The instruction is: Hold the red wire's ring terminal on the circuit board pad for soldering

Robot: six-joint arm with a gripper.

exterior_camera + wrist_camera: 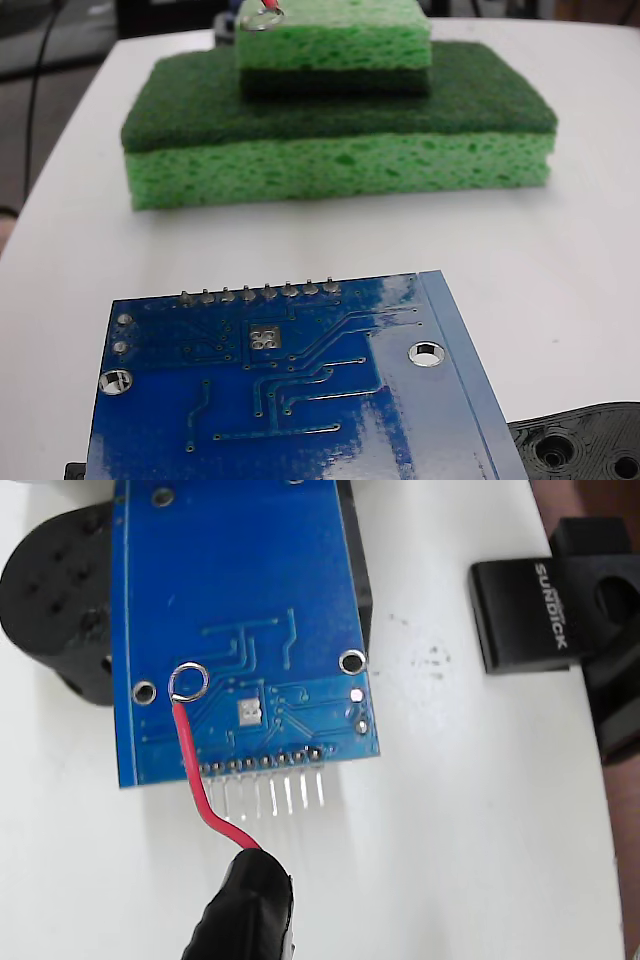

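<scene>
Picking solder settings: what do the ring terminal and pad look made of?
Ring terminal: looks like bare bright metal wire, shiny silver; the alloy cannot be told. Pad: flat silver, probably tinned metal, duller, set in the glossy blue circuit board.

Fixed cam: low, close behind circuit board (pixel 300 390). Wrist cam: looks down; both share board.

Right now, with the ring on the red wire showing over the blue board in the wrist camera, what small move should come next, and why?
Probably a small sideways shift. In the wrist view the ring appears up and left of the silver square pad, near a round hole, so the red wire should carry it right and slightly toward the pin row. The fixed view shows the ring far above the board, so lowering likely follows.
</scene>
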